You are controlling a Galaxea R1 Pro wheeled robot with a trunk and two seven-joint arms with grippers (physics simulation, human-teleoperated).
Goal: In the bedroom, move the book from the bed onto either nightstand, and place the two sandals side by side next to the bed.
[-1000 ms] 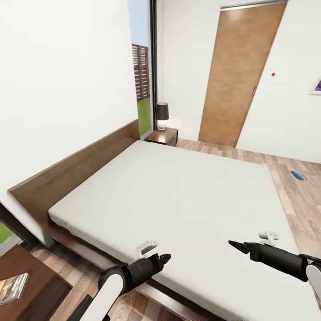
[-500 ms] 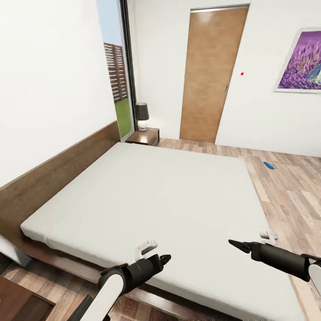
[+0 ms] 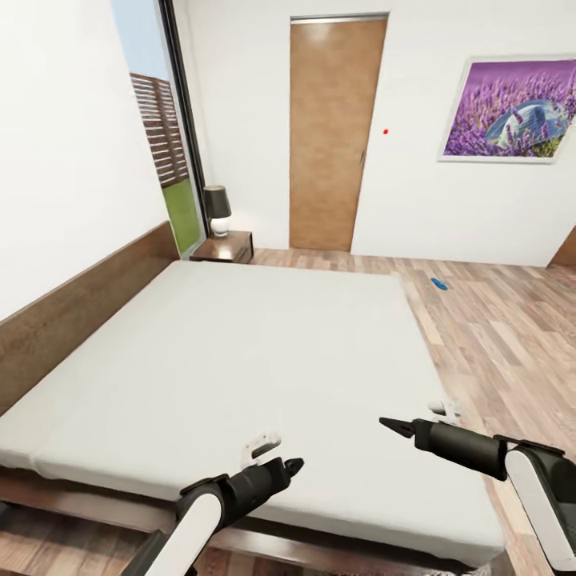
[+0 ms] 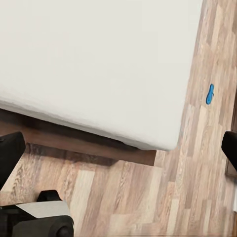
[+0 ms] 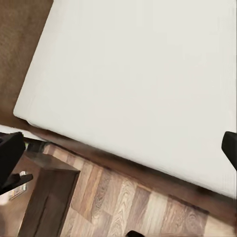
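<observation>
Facing the bare bed [image 3: 240, 344], both tools empty, jaw gap unclear; risk of overlooking the distant blue sandal [image 3: 438, 282] while turning.

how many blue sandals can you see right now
2. One blue sandal lies on the wood floor beyond the far corner of the bed, toward the door wall. The second one lies on the floor beside the bed, closer to its near corner.

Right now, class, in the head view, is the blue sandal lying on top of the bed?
No, the blue sandal lies on the wood floor beyond the far corner of the bed, apart from the mattress.
</observation>
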